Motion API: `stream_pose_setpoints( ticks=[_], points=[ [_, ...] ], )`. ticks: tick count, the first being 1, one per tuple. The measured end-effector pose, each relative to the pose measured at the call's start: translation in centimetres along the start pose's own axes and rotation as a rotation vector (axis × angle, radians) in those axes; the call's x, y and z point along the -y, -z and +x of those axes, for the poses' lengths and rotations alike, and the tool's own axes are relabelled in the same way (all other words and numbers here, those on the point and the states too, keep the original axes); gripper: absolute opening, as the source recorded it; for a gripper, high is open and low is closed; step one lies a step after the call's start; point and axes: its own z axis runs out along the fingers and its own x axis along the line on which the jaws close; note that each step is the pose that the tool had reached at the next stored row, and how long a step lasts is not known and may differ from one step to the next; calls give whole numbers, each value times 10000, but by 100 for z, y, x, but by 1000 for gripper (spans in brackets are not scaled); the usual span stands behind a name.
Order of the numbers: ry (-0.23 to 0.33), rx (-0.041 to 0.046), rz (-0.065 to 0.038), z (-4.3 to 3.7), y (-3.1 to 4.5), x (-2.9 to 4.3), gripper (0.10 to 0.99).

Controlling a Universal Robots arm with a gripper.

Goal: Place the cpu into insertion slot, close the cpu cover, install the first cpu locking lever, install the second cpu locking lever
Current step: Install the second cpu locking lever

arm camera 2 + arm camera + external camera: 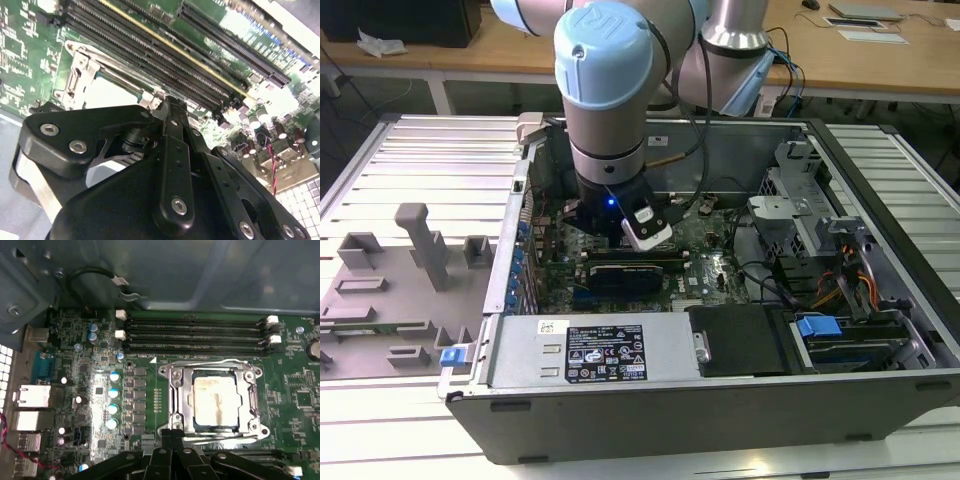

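Observation:
The cpu [215, 400], a pale silver square, lies flat in the insertion slot [190, 412], whose dark rim just shows around it. The cpu cover [176, 395], a silvery frame, is down over the chip's edges. A thin wire lever [210, 364] runs along the cover's side nearest the memory slots. My gripper [172, 429] is shut, with its black fingertips together at the cover's opposite edge and nothing visible between them. In the second wrist view the gripper [167, 102] tips sit beside the cover [80, 75] and the bright cpu [112, 92]. The arm's wrist [605, 150] hangs over the motherboard.
Several long black memory slots [195, 332] run beside the socket, with the grey case wall [200, 275] behind. Rear ports [32, 395] and capacitors [114, 392] line one side. The open case [720, 400] holds a labelled metal unit [610, 350] and drive bays [817, 327]; a grey fixture [420, 245] stands outside.

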Motion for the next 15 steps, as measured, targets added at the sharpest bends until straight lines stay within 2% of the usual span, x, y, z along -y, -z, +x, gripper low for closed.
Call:
stream_pose_setpoints(
  ticks=[3, 5, 7, 11, 13, 14, 15],
  points=[
    [-9, 1, 2, -83, -4, 2, 106],
    [-11, 1, 3, -196, -10, 4, 106],
    [-11, 0, 3, -255, -14, 5, 106],
    [-10, 1, 28, -268, -32, -69, 106],
    [-4, -2, 135, -269, -49, -144, 106],
    [0, -4, 220, -270, -59, -184, 106],
    [7, -9, 348, -270, -67, -223, 106]
  ],
)
